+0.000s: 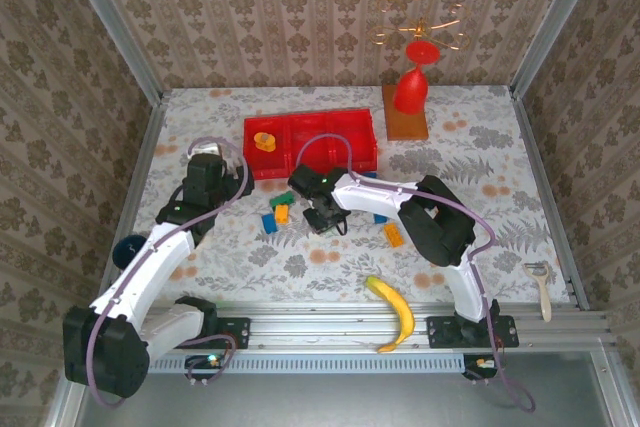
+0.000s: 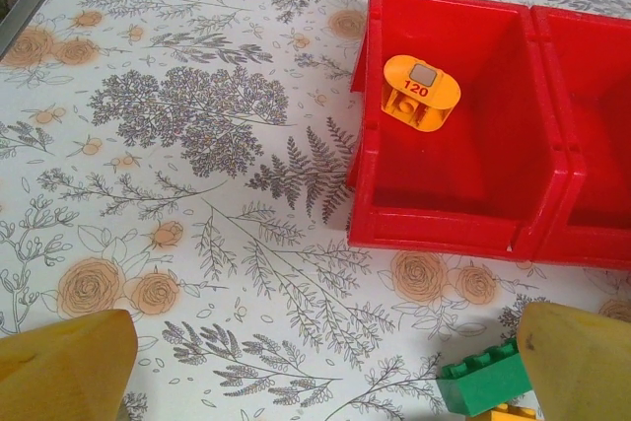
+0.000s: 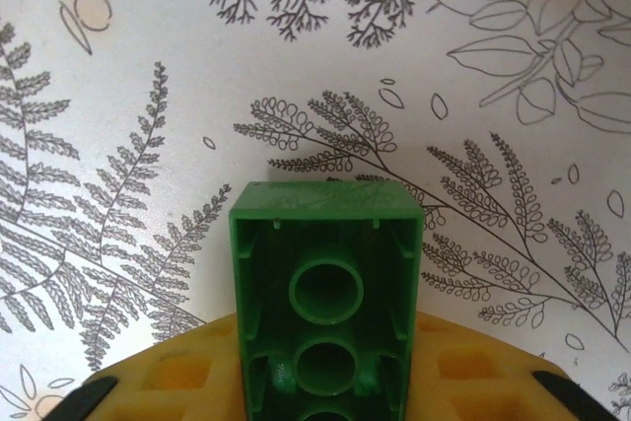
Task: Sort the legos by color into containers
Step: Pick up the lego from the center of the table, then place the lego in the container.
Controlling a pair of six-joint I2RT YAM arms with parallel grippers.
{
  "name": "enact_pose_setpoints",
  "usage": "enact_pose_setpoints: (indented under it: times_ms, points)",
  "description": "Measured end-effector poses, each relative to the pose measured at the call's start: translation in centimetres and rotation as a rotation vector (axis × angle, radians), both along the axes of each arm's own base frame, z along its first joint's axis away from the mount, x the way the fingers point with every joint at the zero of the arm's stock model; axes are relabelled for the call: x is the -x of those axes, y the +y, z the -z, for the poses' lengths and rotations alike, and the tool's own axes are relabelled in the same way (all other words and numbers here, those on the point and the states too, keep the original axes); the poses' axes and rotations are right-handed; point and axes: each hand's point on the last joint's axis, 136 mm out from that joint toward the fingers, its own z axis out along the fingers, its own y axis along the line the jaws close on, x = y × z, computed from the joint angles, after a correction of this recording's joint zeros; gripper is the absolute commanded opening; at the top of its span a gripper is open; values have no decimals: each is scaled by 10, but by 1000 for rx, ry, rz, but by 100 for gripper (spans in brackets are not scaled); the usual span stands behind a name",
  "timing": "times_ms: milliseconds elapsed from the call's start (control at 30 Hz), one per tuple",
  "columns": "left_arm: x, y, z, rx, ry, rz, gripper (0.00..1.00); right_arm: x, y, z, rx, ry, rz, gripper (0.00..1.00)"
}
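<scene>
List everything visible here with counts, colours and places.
tray: one, red, three compartments, far middle.
orange piece: one, marked 120, tray's left compartment.
loose bricks: a cluster, blue, green, orange, before the tray; count unclear.
orange brick: one, right of the cluster.
green brick: one, in the right claw.
goblet: one, red, far right.
banana: one, yellow, near edge.
handled tool: one, pale, near right edge.
round object: one, dark blue, left edge.
left claw: one, open, facing the tray.
right claw: one, shut on the green brick.

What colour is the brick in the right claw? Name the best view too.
Green. The brick in the right claw shows best in the right wrist view.
</scene>
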Motion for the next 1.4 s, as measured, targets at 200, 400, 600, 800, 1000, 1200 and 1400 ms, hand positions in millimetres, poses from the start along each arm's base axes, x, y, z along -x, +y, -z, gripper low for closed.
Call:
enact_pose_setpoints:
  times_ms: [200,400,600,800,1000,1200,1400]
  points:
    - [0,3,-1,5,-3,-12,100,-4,-3,-1,17,-30,29,16]
    - [2,8,4,8,6,-28,100,-15,-6,-9,32,-90,56,7]
    - [4,13,2,16,-3,-44,100,-36,2,-41,-13,-190,78,5]
    - [7,14,10,24,11,-42,100,-75,15,-88,-107,-305,120,5]
    - [10,10,16,37,28,-26,100,-125,26,-134,-190,-420,155,5]
    - [11,9,18,51,33,-18,100,-163,34,-131,-191,-471,161,6]
    - [12,7,19,62,37,-9,100,-186,33,-107,-169,-466,174,7]
